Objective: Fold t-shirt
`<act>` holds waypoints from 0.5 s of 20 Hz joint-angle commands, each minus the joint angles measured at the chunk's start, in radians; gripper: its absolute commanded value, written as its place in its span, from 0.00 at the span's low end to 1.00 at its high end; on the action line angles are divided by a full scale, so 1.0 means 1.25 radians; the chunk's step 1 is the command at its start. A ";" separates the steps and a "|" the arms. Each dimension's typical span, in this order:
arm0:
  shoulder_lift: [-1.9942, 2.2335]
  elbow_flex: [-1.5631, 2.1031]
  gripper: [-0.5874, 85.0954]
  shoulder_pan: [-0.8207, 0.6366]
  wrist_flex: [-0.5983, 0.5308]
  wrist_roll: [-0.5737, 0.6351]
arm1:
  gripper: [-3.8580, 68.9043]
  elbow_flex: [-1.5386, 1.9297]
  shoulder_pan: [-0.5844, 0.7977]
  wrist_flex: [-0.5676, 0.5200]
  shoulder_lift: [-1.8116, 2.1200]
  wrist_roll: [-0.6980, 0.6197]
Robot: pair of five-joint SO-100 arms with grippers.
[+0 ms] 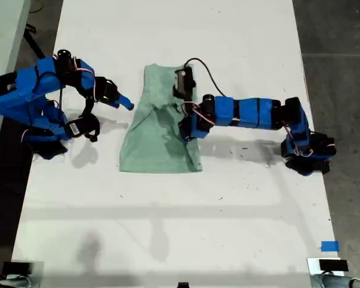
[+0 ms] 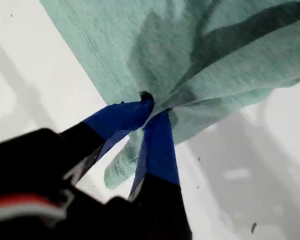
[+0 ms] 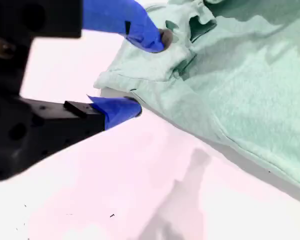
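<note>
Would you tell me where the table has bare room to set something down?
The table is bare below the t-shirt and above it in the exterior view. Crowded: mid-table, where my first gripper pinches the shirt and my second gripper hovers open.

The pale green t-shirt (image 1: pixel 159 135) lies partly folded on the white counter (image 1: pixel 180 210), narrower at its far end. The arm from the exterior view's right reaches over it, my first claw (image 1: pixel 184 133) down on the cloth's right part. My second claw (image 1: pixel 127 104) sits just beside the shirt's edge on the exterior view's left.
</note>
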 commanded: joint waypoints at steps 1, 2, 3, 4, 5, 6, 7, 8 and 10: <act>0.018 -0.021 0.25 0.004 -0.021 -0.007 | 0.05 -0.055 -0.026 -0.107 -0.016 0.029; 0.018 -0.021 0.25 0.004 -0.020 -0.007 | 0.05 -0.055 -0.029 -0.137 -0.032 0.039; 0.018 -0.020 0.25 0.004 -0.018 -0.007 | 0.05 -0.055 -0.032 -0.161 -0.045 0.050; 0.020 -0.020 0.25 0.004 -0.017 -0.007 | 0.06 -0.055 -0.033 -0.173 -0.056 0.060; 0.020 -0.018 0.25 0.004 -0.017 -0.007 | 0.14 -0.055 -0.036 -0.177 -0.060 0.058; 0.021 -0.017 0.25 0.004 -0.017 -0.007 | 0.45 -0.063 -0.039 -0.175 -0.054 0.039; 0.022 -0.016 0.25 0.004 -0.017 -0.007 | 0.50 -0.069 -0.042 -0.166 -0.037 0.018; 0.022 -0.016 0.25 0.004 -0.017 -0.007 | 0.47 -0.070 -0.039 -0.142 -0.015 0.016; 0.022 -0.015 0.25 0.004 -0.016 -0.007 | 0.41 -0.070 -0.026 -0.077 0.040 0.016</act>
